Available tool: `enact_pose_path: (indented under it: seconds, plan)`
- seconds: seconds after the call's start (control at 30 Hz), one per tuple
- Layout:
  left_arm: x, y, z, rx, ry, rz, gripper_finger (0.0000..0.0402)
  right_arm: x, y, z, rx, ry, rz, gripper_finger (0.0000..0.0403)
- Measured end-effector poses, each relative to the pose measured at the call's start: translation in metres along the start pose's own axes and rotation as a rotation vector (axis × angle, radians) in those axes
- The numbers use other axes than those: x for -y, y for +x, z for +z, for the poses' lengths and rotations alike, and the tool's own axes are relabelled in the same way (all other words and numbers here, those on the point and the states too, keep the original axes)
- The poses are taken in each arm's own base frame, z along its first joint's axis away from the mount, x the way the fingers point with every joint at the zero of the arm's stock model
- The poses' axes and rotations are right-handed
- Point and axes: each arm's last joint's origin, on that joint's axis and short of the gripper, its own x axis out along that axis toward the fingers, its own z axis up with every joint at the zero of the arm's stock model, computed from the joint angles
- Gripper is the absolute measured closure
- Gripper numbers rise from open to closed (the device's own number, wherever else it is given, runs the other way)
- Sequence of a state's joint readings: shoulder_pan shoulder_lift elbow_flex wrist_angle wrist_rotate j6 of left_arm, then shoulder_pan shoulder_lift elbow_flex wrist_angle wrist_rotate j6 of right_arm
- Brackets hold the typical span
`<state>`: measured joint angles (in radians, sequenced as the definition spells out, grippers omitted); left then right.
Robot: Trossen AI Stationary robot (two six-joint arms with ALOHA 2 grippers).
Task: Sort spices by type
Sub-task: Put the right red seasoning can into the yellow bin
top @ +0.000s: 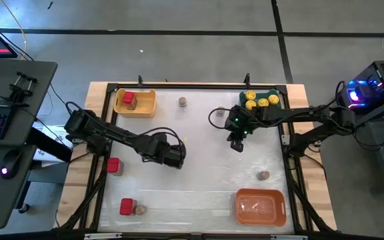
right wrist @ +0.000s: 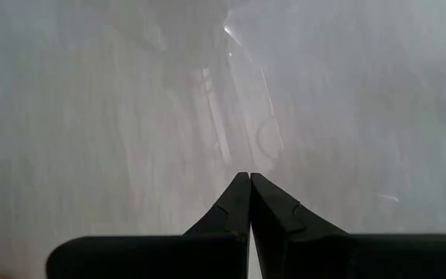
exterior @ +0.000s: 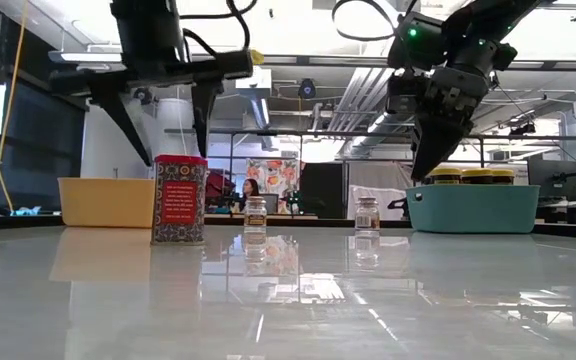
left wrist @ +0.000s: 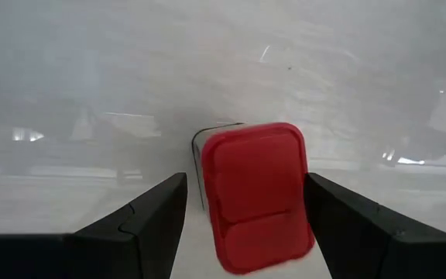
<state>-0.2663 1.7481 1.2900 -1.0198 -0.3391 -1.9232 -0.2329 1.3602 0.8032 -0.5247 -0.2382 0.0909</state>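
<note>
left pincer [exterior: 176, 150]: mine, fingers apart, hanging over the middle of the table [top: 205, 170], somewhat toward its left edge
red box under it [left wrist: 258, 194]: stands upright on the table, straight below the gap between my left fingers; one finger shows on either side of its lid, neither touching it
right pincer [right wrist: 249, 184]: fingers pressed together with nothing between them, held above the table just in front of the teal tray
teal tray [top: 272, 93]: at the back right corner, with yellow-lidded jars [top: 263, 102] sitting in it
yellow tray [top: 145, 107]: at the back left corner, one red box [top: 129, 100] inside
orange tray [top: 277, 212]: at the front right corner
other red boxes: one [top: 115, 166] by the left edge, one [top: 127, 207] near the front left corner
small grey jars: two toward the back edge between the two trays, one [top: 263, 175] near the right edge, one [top: 139, 209] just beside the front left red box
</note>
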Motion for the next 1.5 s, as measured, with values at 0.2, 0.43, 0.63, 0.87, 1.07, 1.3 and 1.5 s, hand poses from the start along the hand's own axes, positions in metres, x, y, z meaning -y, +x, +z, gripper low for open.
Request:
enact_pose_path:
  seconds: [0.2, 0.43, 0.63, 0.87, 1.07, 1.3, 1.5]
  plan:
    - [0.007, 0.009, -0.001, -0.012, 0.003, -0.018, 0.0157, 0.0, 0.0, 0.002, 0.017, 0.002, 0.001, 0.0403]
    - [0.01, 0.014, 0.003, -0.006, 0.055, -0.008, 0.0157, 0.0, 0.0, 0.003, 0.032, -0.001, 0.003, 0.0403]
    - [0.006, 0.016, 0.008, -0.008, 0.114, 0.048, 0.0157, 0.0, 0.0, 0.004, 0.041, -0.003, 0.004, 0.0403]
    - [-0.002, 0.013, 0.011, -0.008, 0.13, 0.126, 0.0157, 0.0, 0.0, 0.004, 0.044, -0.004, 0.004, 0.0403]
    - [-0.005, 0.008, 0.013, -0.011, 0.152, 0.123, 0.0157, 0.0, 0.0, 0.006, 0.063, -0.009, 0.005, 0.0403]
    - [-0.01, -0.013, 0.022, 0.008, 0.175, 0.069, 0.0157, -0.001, 0.0, 0.007, 0.067, -0.01, 0.006, 0.0403]
    - [-0.027, -0.042, 0.04, 0.064, 0.19, 0.053, 0.0157, -0.001, 0.0, 0.007, 0.068, -0.01, 0.006, 0.0403]
